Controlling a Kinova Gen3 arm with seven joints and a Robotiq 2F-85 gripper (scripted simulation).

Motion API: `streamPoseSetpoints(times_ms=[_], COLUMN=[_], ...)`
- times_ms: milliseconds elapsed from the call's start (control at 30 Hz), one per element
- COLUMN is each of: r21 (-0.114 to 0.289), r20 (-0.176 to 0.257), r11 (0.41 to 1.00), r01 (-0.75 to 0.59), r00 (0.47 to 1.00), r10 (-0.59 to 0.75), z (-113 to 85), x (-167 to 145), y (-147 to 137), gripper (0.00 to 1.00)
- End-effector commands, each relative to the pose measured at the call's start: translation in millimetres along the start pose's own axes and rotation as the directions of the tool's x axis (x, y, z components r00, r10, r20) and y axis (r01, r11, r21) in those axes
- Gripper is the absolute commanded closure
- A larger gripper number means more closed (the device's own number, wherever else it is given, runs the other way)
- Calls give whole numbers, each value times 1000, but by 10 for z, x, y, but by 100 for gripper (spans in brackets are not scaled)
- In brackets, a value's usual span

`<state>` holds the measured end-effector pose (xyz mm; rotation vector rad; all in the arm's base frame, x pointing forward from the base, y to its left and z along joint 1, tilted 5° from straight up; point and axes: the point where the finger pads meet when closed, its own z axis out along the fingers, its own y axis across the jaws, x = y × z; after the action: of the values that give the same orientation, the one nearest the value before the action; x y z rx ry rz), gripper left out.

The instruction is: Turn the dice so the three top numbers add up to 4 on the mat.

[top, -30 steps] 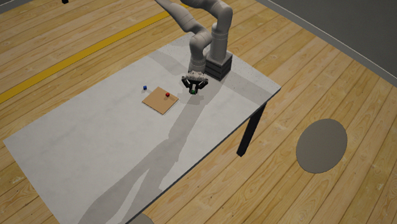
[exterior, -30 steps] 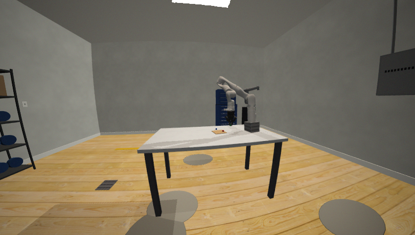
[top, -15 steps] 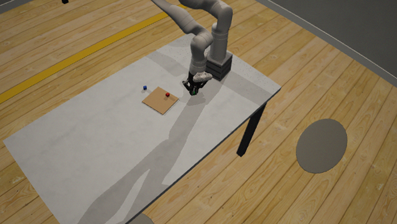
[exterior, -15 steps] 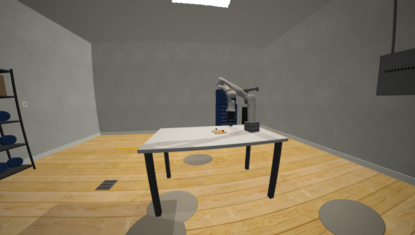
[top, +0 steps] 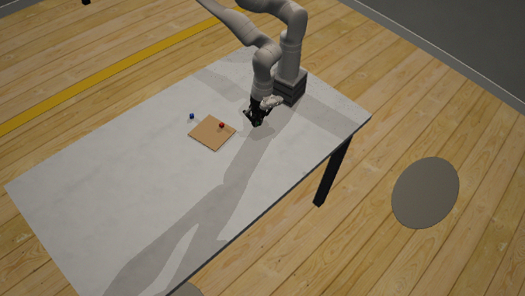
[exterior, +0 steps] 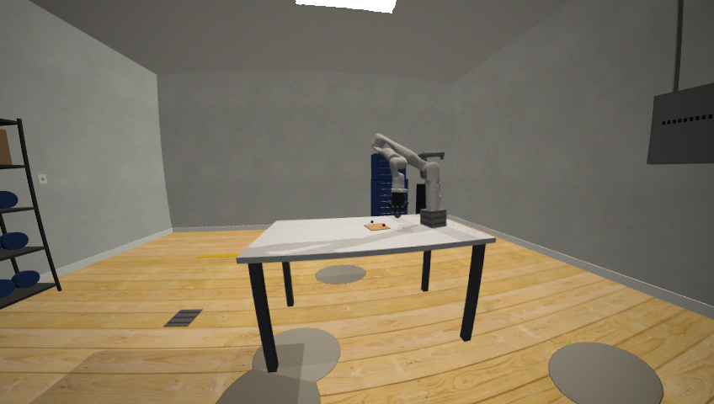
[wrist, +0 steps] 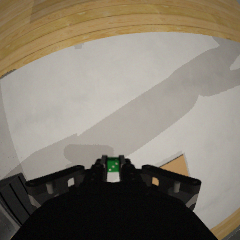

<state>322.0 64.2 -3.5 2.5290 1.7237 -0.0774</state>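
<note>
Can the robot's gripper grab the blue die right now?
Probably not yet. The gripper is already shut on the green die, so its fingers are full. The blue die sits uncovered on the table beyond the mat, so nothing else blocks it.

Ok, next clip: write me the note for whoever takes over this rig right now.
Tool: shut on the green die, held above the table beside the mat's corner nearest the arm's base, not over the mat.
Mat: flat on the table. The red die sits on it near that same corner.
Blue die: on the table, off the mat, apart from its far edge.
Done: green die picked up.
Left: set green on the mat, bring blue onto it, turn faces so the tops total 4 (red's and blue's pips unreadable here), release, pull the arm away.
</note>
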Motion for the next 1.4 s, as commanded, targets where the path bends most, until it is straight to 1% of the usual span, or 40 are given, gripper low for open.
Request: streamPoseSetpoints(times_ms=[0,133,233,300,400,500,633,800,867,933,1067,1233,1367], r21=[-1,0,0,0,0,1,2,4,4,5,6,3,5], r20=[-1,-11,-28,-28,-58,-101,-177,-299,-299,-355,-475,-622,-698], r11=[1000,1000,1000,1000,1000,1000,1000,1000,1000,1000,1000,1000,1000], r01=[0,0,0,0,1,2,4,7,7,9,12,15,20], r00=[1000,1000,1000,1000,998,995,984,954,954,935,880,783,716], r10=[0,0,0,0,-1,-2,-3,-6,-6,-6,-8,-10,-10], z=[-3,0,3,3,7,7,12,18,18,22,30,33,44], x=[3,1,-2,-2,-6,-11,-22,-39,-39,-47,-62,-79,-82], y=[2,4,6,6,9,9,10,10,10,11,8,8,-3], gripper=[89,89,89,89,89,89,89,89,89,89,89,89,89])
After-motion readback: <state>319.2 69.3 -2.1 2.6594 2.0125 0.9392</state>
